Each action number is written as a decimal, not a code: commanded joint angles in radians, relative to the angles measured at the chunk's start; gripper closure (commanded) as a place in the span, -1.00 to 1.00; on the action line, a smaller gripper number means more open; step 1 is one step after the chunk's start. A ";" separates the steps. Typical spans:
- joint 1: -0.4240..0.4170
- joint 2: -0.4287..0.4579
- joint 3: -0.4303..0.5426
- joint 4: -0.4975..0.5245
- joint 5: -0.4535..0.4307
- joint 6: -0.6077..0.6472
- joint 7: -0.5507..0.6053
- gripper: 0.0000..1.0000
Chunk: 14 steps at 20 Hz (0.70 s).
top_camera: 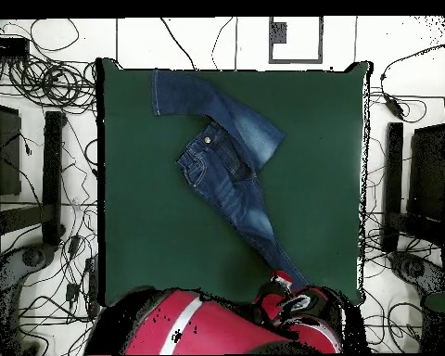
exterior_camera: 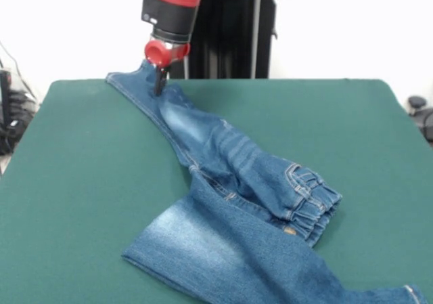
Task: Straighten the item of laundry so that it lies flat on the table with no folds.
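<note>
**Gripper at the hem of one jeans leg**

The gripper (exterior_camera: pixel 160 84) is down at the far hem of one leg of the jeans (exterior_camera: pixel 237 202), its dark fingertips closed on the denim there. One pair of jeans lies on the green table (exterior_camera: pixel 81 182): that leg stretches straight toward the waistband, the other leg is bent away from it. Cables (top_camera: pixel 50 83) and black stands (top_camera: pixel 52 176) surround the table. No readable writing shows.
</note>
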 commanded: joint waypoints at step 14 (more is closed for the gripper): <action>-0.180 -0.116 0.308 -0.032 -0.150 0.240 0.068 -1.00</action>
